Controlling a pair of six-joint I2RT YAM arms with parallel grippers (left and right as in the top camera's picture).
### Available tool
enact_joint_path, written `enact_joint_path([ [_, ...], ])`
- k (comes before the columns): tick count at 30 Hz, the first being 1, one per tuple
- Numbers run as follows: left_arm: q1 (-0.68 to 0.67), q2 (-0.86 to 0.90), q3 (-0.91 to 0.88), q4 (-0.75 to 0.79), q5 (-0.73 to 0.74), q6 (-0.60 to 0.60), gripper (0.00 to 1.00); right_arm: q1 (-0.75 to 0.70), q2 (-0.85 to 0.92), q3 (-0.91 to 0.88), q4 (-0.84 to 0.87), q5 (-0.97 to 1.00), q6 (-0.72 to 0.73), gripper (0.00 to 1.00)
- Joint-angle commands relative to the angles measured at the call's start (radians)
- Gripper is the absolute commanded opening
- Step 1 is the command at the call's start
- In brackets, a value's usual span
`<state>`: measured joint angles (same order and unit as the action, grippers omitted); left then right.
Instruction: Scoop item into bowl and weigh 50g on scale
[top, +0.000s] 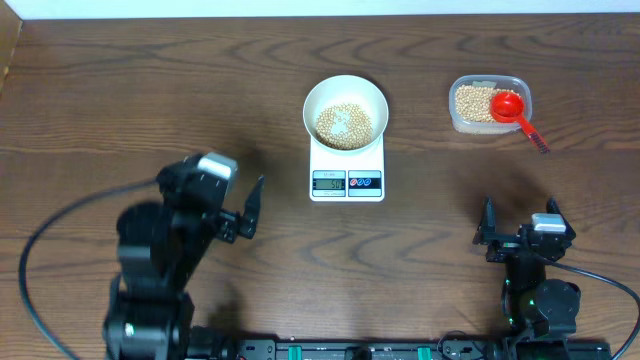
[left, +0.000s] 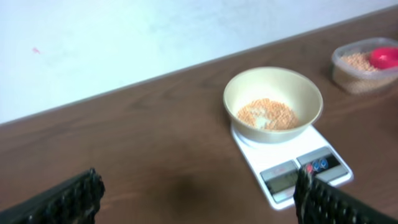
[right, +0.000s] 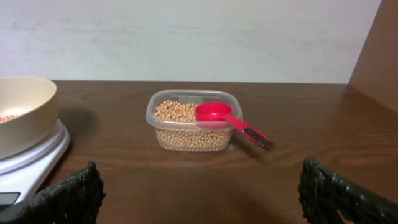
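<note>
Beans: you see a small heap of pale round beans (top: 345, 124) in the bottom of the bowl, in the upper middle of the overhead frame. More of them fill the tub at the upper right.
Bowl: the white bowl (top: 345, 88) sits upright on the back part of the scale and covers most of it.
Scale: the white scale (top: 347, 162) lies flat on the counter, just above the middle of the overhead frame. Its grey display (top: 329, 182) and its red and blue buttons (top: 366, 182) face the bottom edge. The numbers are too small for you to read.
Tub: the clear tub (top: 453, 108) stands to the right of the scale, apart from it.
Scoop: the red scoop (top: 508, 104) rests with its head on the beans at the right side of the tub. Its handle sticks out over the rim toward the lower right.
Left end effector: your left end effector (top: 252, 208) is at the lower left of the overhead frame. Its fingers are wide apart with nothing between them, and it touches nothing.
Right end effector: your right end effector (top: 521, 208) is at the lower right, below the tub and well apart from it. Its fingers are wide apart too, and they hold nothing.
Counter: the counter (top: 120, 90) is dark brown wood.
</note>
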<state>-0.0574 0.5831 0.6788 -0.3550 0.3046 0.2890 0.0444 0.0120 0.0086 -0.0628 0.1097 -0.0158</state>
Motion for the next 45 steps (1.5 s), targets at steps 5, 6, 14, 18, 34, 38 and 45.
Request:
enact_joint_path([
  [5, 0.103, -0.333, -0.262, 0.126, -0.053, 0.006, 1.00, 0.012, -0.007, -0.003, -0.001, 0.011, -0.016, 0.99],
  [6, 0.111, -0.364, -0.285, 0.138, -0.063, 0.006, 1.00, 0.012, -0.007, -0.003, -0.001, 0.011, -0.016, 0.99],
  [14, 0.153, -0.574, -0.438, 0.204, -0.116, 0.006, 1.00, 0.012, -0.007, -0.003, -0.001, 0.012, -0.016, 0.99],
  [18, 0.153, -0.581, -0.483, 0.259, -0.147, 0.006, 1.00, 0.012, -0.007, -0.003, -0.001, 0.012, -0.016, 0.99],
  [34, 0.153, -0.581, -0.665, 0.388, -0.268, 0.006, 1.00, 0.012, -0.007, -0.003, -0.001, 0.011, -0.016, 0.99],
  [38, 0.153, -0.581, -0.675, 0.338, -0.264, 0.002, 1.00, 0.012, -0.007, -0.003, -0.001, 0.011, -0.016, 0.99],
  [45, 0.153, -0.581, -0.675, 0.281, -0.299, -0.039, 1.00, 0.012, -0.007, -0.003, -0.001, 0.011, -0.016, 0.99],
])
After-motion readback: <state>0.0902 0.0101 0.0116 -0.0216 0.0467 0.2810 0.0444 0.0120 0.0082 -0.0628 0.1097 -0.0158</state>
